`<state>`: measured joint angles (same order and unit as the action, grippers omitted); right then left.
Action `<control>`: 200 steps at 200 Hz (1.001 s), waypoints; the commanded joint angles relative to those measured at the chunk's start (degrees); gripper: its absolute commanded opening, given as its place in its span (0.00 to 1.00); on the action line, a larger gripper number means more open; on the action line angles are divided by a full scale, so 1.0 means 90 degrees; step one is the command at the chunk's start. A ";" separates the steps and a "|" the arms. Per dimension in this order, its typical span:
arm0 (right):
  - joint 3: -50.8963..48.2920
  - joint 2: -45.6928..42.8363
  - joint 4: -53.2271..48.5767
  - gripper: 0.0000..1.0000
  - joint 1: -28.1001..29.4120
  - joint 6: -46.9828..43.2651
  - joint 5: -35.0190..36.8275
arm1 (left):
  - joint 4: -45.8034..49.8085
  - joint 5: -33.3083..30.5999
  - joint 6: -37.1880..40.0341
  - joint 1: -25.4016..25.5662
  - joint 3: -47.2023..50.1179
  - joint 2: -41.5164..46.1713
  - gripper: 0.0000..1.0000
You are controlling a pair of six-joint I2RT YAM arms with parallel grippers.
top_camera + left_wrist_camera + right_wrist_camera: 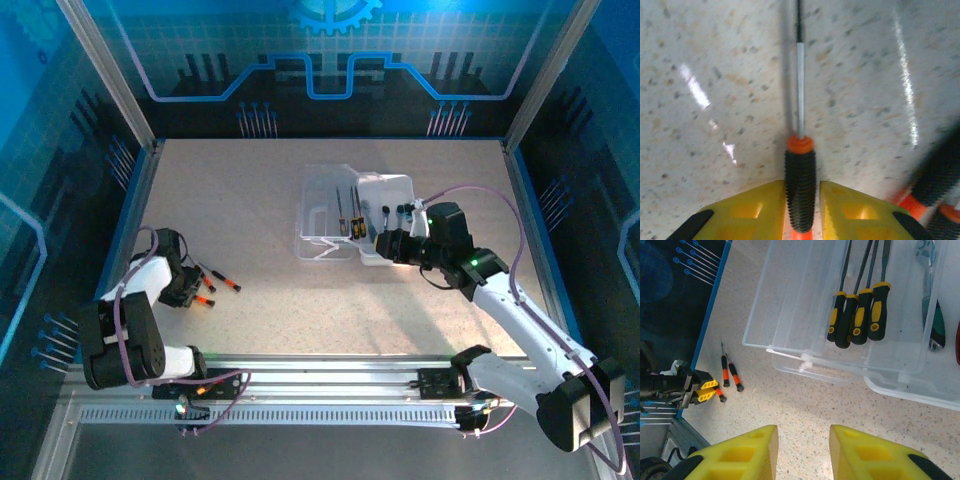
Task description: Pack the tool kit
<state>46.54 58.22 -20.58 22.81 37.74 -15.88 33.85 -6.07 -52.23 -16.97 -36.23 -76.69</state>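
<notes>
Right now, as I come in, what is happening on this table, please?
Two robot arms are packing a tool kit. The left gripper is shut on the black handle of a small screwdriver lying on the table. Two more small screwdrivers lie loose beside it. The right gripper hangs open and empty over the table, just in front of the open clear case, which already holds four yellow-and-black screwdrivers.

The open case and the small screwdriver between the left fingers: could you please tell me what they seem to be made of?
The case looks like clear, glossy plastic: the table shows through its walls. The small screwdriver has a grey, shiny shaft, likely metal, and a black ribbed grip with an orange collar, probably rubber or plastic.
</notes>
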 commanded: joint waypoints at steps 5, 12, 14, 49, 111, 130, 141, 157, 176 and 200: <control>0.0073 -0.0075 -0.0069 0.34 0.0002 0.0162 0.0031 | -0.0341 -0.0200 0.0290 -0.0087 -0.0066 0.0462 0.24; 0.0068 -0.0037 -0.0022 0.34 0.0022 0.0180 0.0024 | -0.0309 -0.0199 0.0317 -0.0087 -0.0089 0.0549 0.24; 0.0071 -0.0027 -0.0012 0.34 0.0024 0.0181 0.0025 | -0.0312 -0.0191 0.0335 -0.0087 -0.0094 0.0566 0.24; 0.0128 0.0104 0.0061 0.34 0.0102 0.0251 -0.0030 | -0.0370 -0.0001 0.0446 -0.0087 -0.0120 0.0619 0.28; 0.0195 0.0036 -0.0096 0.35 0.0132 0.0133 0.0099 | -0.0153 0.0331 0.0212 -0.0087 -0.0174 0.0061 0.43; 0.0142 0.0023 -0.0021 0.36 0.0118 0.0124 0.0141 | -0.0401 0.0339 0.0102 -0.0087 0.0088 0.0047 0.44; 0.0127 0.0086 0.0001 0.36 0.0104 0.0100 0.0106 | -0.0672 0.0352 0.0029 -0.0082 0.0180 -0.0055 0.44; 0.0183 0.0169 -0.0036 0.36 0.0092 0.0048 0.0027 | -0.0972 0.0353 -0.0029 -0.0093 0.0205 -0.0292 0.43; 0.0204 0.0139 -0.0084 0.36 0.0082 0.0005 0.0019 | -0.0994 0.0305 0.0011 -0.0095 0.0053 -0.0640 0.40; 0.0126 0.0000 -0.0094 0.37 0.0027 0.0006 0.0075 | -0.0937 0.0282 0.0010 -0.0094 -0.0030 -0.0820 0.32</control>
<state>46.61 59.35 -20.56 23.33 38.57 -15.46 29.34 -4.21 -51.29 -17.43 -37.04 -80.38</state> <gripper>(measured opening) 0.363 0.355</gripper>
